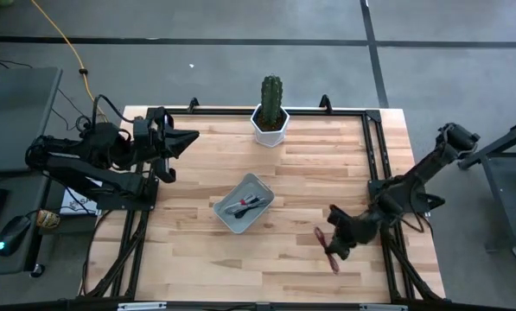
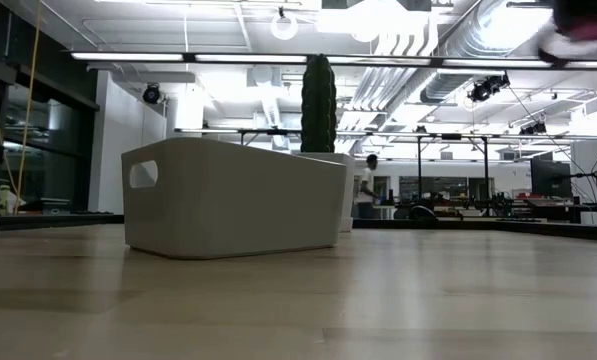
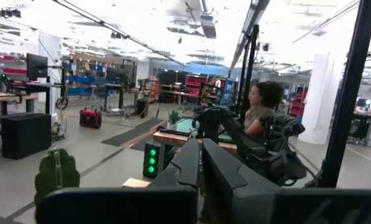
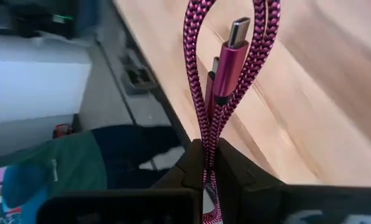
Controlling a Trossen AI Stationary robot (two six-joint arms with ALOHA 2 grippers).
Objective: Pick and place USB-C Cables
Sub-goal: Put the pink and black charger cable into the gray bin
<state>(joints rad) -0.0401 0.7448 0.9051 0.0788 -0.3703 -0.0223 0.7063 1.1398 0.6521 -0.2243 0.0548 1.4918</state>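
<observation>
A dark red braided USB-C cable bundle [image 4: 225,68] is in my right gripper [image 4: 209,152], which is shut on it. In the high view that gripper [image 1: 337,242] is over the table's near right part, with the cable [image 1: 328,252] beside it. In the low view it is only a blur at the upper right. A grey tray [image 1: 227,216] at the table's middle holds black, grey and white-with-red cable bundles [image 1: 247,204]. My left gripper [image 1: 178,142] is shut and waits over the far left corner. My right gripper pinches the dark red bundle between its two fingers, on several strands side by side [image 4: 205,134]. The bundle runs across the fingers. Its looped end and two plugs [image 4: 235,37] stick out on one side of them, clear of the table.
A cactus in a white pot [image 1: 272,111] stands at the table's far edge, behind the tray [image 2: 233,195] in the low view. A black frame rail [image 1: 372,147] runs along the right side. Bare wood lies between my right gripper and the tray. A person sits in the room beyond.
</observation>
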